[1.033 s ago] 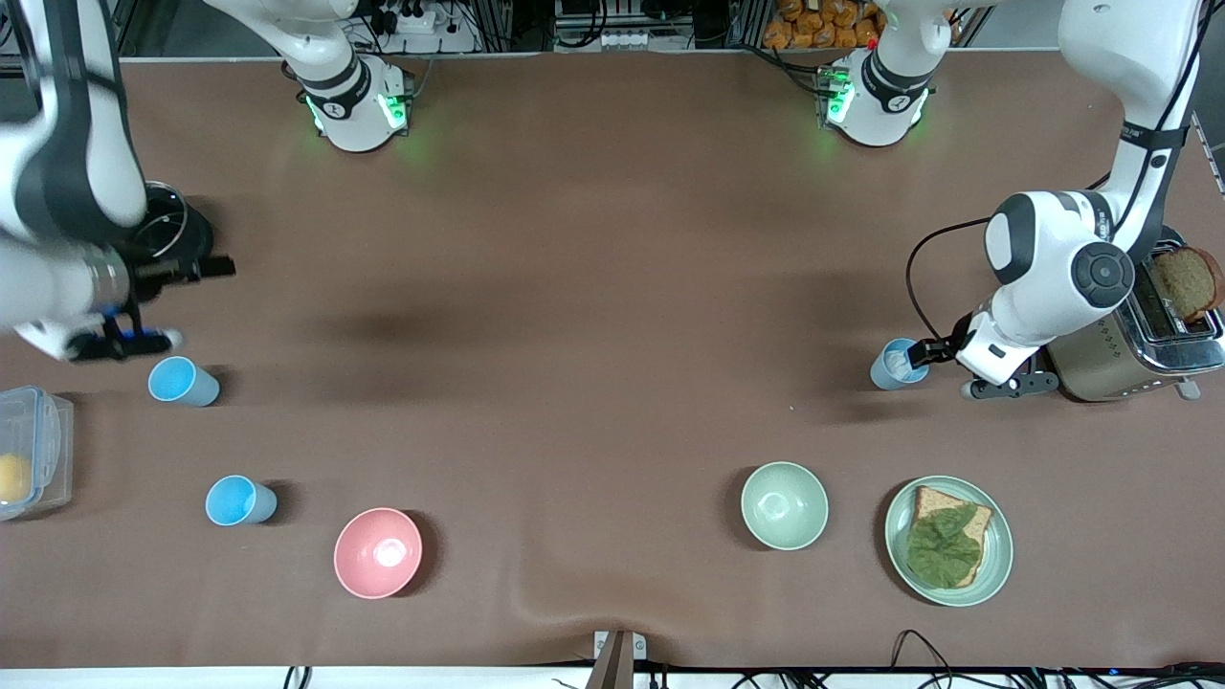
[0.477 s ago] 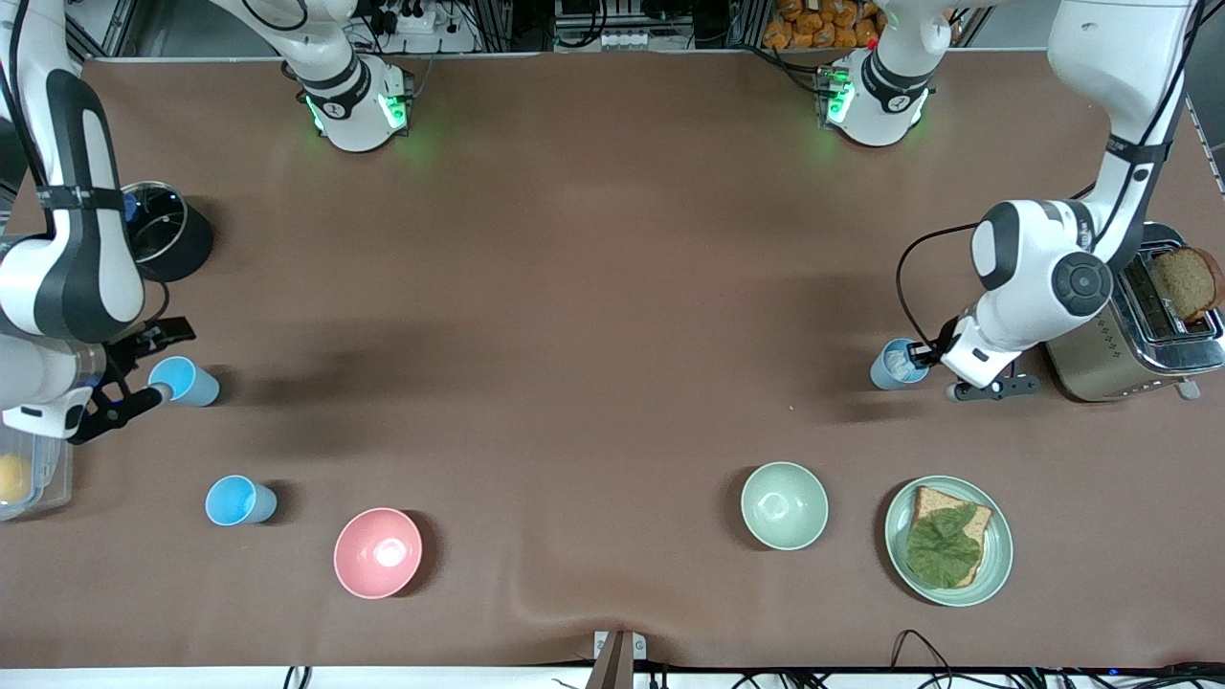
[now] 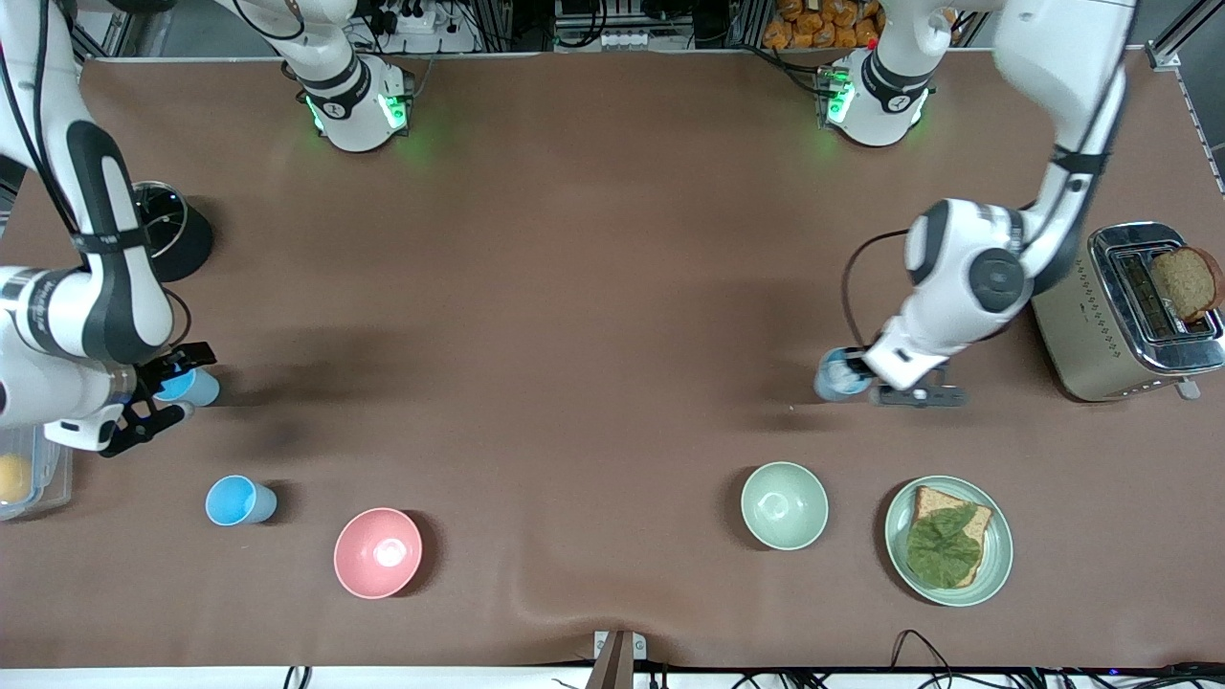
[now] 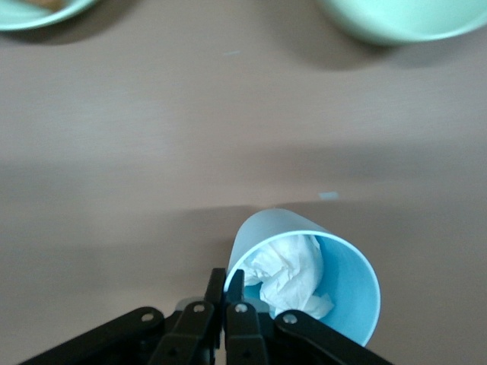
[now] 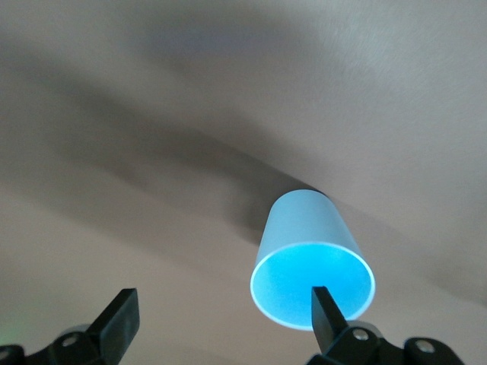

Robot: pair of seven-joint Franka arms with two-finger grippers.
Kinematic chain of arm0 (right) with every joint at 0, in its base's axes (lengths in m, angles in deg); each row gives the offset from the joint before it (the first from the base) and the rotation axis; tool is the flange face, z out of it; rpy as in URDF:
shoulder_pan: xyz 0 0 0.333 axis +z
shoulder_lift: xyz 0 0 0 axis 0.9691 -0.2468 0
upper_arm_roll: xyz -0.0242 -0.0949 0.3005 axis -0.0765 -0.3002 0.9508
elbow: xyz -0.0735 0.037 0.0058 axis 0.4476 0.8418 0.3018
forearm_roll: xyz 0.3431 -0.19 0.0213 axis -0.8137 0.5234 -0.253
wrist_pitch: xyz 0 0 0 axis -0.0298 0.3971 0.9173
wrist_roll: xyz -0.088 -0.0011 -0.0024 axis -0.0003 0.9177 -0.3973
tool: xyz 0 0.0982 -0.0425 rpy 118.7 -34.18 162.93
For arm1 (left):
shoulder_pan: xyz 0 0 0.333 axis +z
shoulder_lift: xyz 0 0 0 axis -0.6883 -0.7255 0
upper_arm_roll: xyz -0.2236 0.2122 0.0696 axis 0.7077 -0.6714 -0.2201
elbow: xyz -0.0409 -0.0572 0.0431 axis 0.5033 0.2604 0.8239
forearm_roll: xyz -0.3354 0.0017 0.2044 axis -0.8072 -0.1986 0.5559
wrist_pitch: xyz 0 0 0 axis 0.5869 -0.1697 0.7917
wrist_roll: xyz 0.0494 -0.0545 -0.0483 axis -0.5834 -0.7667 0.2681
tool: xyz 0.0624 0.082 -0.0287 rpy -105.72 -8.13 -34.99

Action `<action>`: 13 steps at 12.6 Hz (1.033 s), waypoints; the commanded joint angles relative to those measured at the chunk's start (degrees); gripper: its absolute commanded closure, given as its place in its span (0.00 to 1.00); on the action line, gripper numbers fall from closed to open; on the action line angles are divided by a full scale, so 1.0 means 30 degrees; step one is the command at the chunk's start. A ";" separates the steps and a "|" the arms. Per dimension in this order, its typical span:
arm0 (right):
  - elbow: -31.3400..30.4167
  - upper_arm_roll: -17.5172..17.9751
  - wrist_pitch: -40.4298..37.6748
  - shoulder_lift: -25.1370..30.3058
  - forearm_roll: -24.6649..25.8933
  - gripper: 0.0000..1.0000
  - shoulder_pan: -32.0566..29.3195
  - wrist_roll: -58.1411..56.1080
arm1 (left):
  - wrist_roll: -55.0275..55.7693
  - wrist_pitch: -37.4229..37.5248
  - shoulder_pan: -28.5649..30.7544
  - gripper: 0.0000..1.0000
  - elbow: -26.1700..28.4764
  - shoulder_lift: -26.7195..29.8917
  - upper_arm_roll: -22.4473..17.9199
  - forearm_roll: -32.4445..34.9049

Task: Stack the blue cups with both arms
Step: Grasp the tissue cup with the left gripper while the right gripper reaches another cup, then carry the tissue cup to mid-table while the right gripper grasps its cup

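Left gripper: your left gripper (image 4: 225, 304) had its fingers pinched together on the rim of a blue cup (image 3: 835, 375), one inside the mouth and one outside, over the counter (image 3: 593, 287) between the toaster (image 3: 1120, 316) and the pale green bowl (image 3: 784, 504).
Cup contents: that cup had crumpled white paper (image 4: 285, 274) inside it.
Right gripper: your right gripper (image 5: 221, 319) had its fingers spread wide at a second blue cup (image 5: 312, 262) toward the right arm's end of the counter; one finger (image 5: 326, 315) stood at the cup's mouth, the other well off to the side.
Third cup: a third blue cup (image 3: 239, 500) stood alone, nearer the front camera, near the pink bowl (image 3: 377, 552).
Risk, stacking: you should have expected the paper wad to keep another cup from seating fully, or to spill if the held cup tipped.
Risk, left grip: a pinch on one thin wall could have let the cup swing or slip.
Risk, right grasp: with the cup off centre between the fingers, closing could have pushed it over instead of catching it.
Risk, neighbours: the plate (image 3: 995, 555) with bread and a leaf lay well clear of the left arm's path.
Writing: you could have read no brand, label or lettering on the cups, bowls or toaster.
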 commanded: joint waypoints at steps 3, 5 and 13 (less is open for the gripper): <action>-0.0753 0.0353 0.0877 -0.0506 -0.0014 0.00 -0.0877 0.0013 | 0.7203 0.1743 -0.5335 1.00 -0.4224 -0.2404 -0.0180 -0.0397; -0.1247 0.0353 0.1839 -0.0594 -0.0014 0.13 -0.1139 -0.0016 | 1.0663 0.1744 -0.7856 1.00 -0.6417 -0.4219 -0.0209 -0.0368; -0.2365 0.0354 0.3369 0.0048 -0.0014 1.00 -0.1669 -0.2238 | 1.5977 0.1744 -1.2084 1.00 -0.9564 -0.7216 -0.0209 -0.0281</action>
